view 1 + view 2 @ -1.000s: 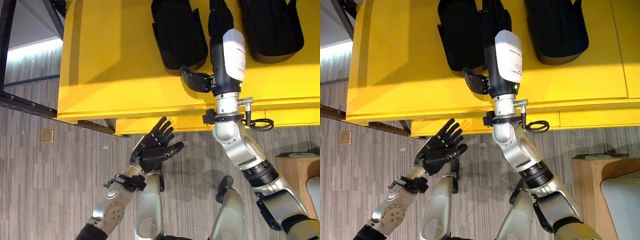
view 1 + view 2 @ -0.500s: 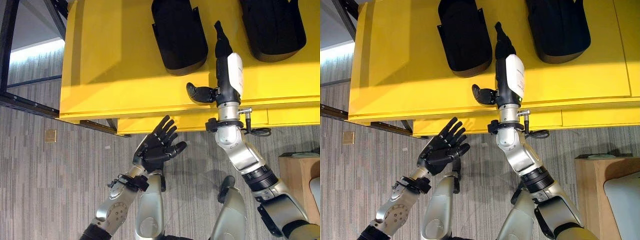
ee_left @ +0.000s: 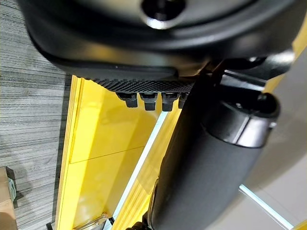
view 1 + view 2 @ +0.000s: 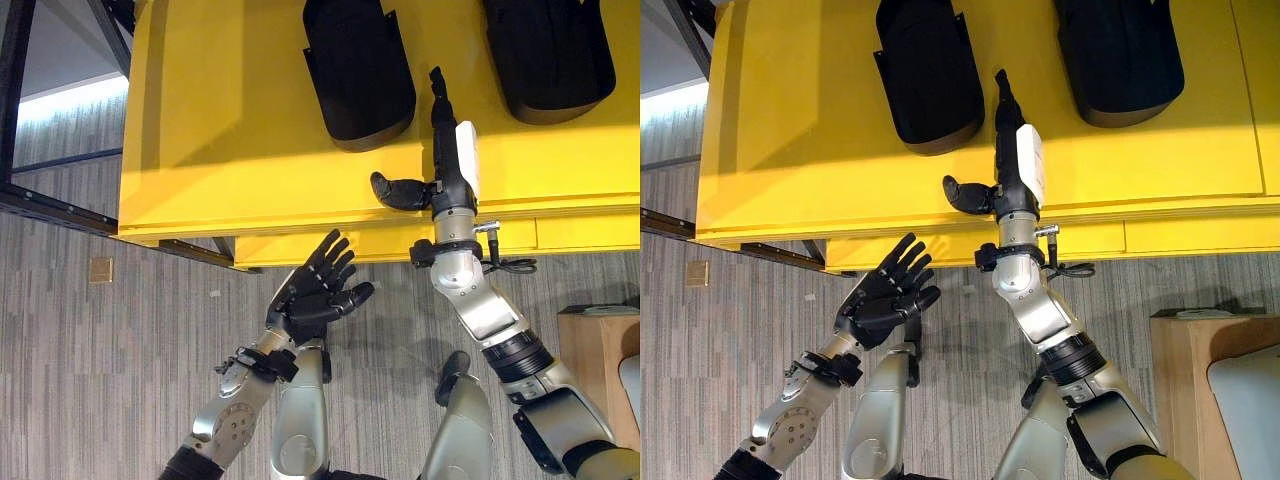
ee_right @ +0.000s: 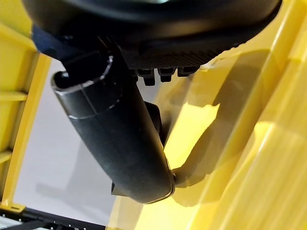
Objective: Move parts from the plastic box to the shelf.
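Observation:
Two black moulded parts lie on the yellow shelf [image 4: 220, 130], one at the middle [image 4: 358, 70] and one at the right [image 4: 550, 55]. My right hand [image 4: 445, 140] hovers over the shelf near its front edge, between the two parts and touching neither. It is open and turned edge-on, with straight fingers and the thumb [image 4: 395, 190] standing out to the left, and it holds nothing. My left hand [image 4: 315, 295] is open and empty, palm up over the floor just in front of the shelf's edge.
A dark metal frame [image 4: 15, 60] runs along the far left. A wooden box [image 4: 595, 345] stands on the floor at the right, with a pale container [image 4: 1245, 400] beside it. A small tan plate [image 4: 97, 271] lies on the floor.
My right hand has come down between the two black parts and turned edge-on. The left hand has stayed where it was.

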You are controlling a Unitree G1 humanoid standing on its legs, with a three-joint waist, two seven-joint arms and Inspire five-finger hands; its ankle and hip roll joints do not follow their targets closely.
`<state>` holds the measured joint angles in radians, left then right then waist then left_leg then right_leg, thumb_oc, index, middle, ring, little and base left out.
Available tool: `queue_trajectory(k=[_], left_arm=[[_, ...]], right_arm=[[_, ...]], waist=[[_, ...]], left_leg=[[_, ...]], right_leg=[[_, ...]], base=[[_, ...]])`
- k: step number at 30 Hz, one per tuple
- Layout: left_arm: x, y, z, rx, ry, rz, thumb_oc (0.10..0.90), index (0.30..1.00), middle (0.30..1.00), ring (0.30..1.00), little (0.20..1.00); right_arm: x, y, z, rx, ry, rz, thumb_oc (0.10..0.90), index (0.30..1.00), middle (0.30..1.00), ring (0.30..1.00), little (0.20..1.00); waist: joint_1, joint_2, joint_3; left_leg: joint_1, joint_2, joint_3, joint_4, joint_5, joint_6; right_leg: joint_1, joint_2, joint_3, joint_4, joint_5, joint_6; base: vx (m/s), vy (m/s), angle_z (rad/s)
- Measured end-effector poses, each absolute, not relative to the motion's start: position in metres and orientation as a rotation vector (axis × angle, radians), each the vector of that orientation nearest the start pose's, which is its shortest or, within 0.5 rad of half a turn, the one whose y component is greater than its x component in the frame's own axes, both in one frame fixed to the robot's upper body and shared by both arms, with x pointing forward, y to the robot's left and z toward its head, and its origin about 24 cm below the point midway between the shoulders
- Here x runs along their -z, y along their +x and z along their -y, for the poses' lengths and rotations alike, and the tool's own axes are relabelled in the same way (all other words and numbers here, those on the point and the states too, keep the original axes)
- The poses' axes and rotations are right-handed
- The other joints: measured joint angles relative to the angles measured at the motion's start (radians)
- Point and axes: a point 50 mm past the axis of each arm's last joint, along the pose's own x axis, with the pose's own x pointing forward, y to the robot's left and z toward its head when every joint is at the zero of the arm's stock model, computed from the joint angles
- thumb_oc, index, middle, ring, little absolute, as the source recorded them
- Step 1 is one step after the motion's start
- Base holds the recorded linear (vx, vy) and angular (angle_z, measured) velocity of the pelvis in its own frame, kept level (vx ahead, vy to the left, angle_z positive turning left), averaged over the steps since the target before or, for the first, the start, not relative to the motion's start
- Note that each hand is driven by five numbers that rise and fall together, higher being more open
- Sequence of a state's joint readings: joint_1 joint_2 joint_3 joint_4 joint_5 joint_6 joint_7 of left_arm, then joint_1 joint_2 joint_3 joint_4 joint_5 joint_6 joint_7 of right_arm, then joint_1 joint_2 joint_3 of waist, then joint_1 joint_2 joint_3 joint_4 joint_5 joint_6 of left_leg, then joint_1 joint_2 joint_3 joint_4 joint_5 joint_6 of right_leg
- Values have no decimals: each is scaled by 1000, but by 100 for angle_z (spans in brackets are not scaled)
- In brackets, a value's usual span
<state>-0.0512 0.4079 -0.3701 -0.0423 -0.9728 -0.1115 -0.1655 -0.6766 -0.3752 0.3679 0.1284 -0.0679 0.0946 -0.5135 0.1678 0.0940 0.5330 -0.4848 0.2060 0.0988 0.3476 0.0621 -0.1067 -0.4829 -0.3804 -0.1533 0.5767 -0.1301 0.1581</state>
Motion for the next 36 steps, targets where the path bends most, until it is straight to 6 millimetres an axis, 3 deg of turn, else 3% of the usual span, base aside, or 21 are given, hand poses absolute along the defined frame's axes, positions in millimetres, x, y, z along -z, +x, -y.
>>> queue_trajectory(k=[36], left_arm=[[-56, 246, -132, 480, -578, -34, 900, 1000, 1000, 1000, 1000]], right_arm=[[-200, 345, 114, 52, -373, 496, 900, 1000, 1000, 1000, 1000]], waist=[[1, 0, 0]], left_leg=[[-1, 1, -8, 8, 2, -2]], right_leg=[[-1, 0, -2, 16, -4, -3]], base=[[0, 0, 0]])
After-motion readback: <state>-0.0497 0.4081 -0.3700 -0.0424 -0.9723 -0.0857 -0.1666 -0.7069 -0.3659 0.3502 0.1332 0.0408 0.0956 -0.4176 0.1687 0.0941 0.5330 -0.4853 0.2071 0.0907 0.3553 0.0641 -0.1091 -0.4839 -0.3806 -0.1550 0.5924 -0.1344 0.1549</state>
